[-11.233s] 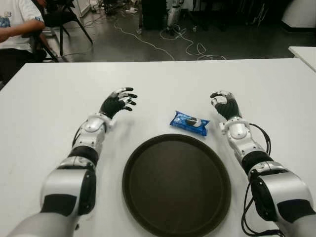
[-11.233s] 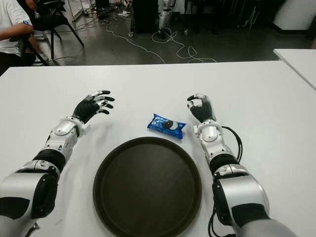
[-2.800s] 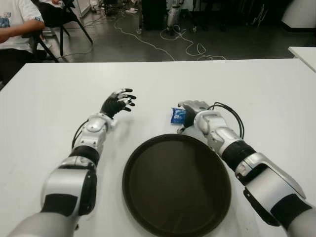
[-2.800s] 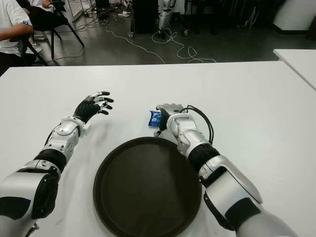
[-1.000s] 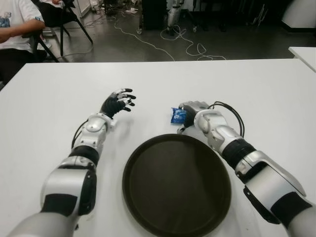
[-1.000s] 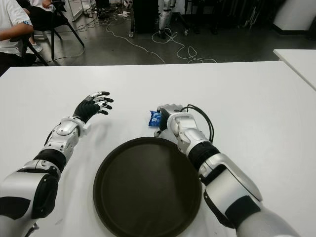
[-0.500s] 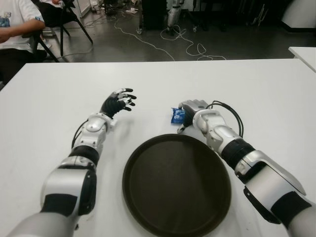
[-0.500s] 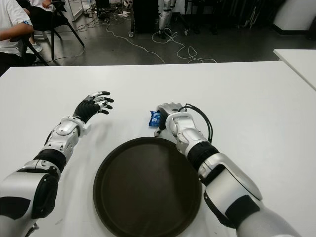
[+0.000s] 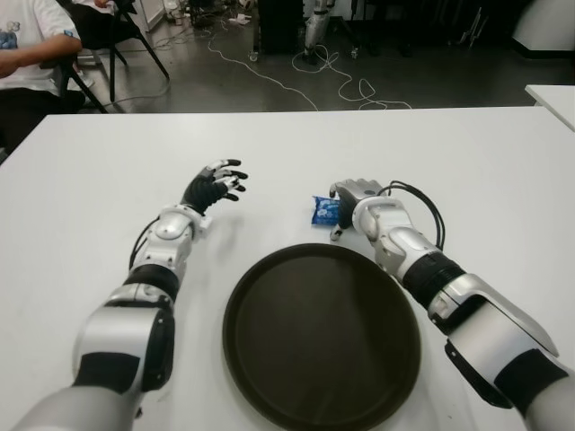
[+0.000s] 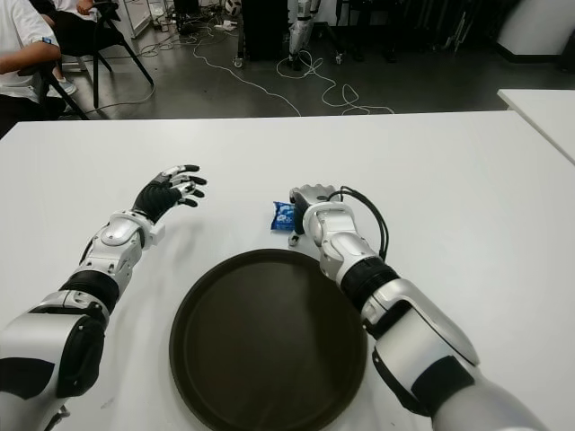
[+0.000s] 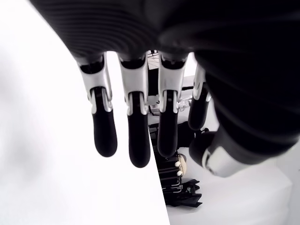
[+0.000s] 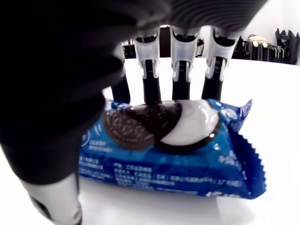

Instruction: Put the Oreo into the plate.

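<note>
Oreo blue crimped wrapper, right hand around it

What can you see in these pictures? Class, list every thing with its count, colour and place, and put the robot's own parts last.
Oreo pack: one, blue with a picture of a biscuit, on the table just beyond the plate's far rim, under the right hand.
Plate: one, dark brown, round, nothing on it, near edge of the table, between the arms.
Table: one, white, fills most of the eye views; the corner of a second white table shows far right.
Cables: several, pale, on the dark floor beyond the table.
People: two, one in a white shirt, seated far left, another partly in view behind.
Left hand: black and silver fingers spread, holding nothing, left of the pack.
Right hand: fingers open around the Oreo pack.
</note>
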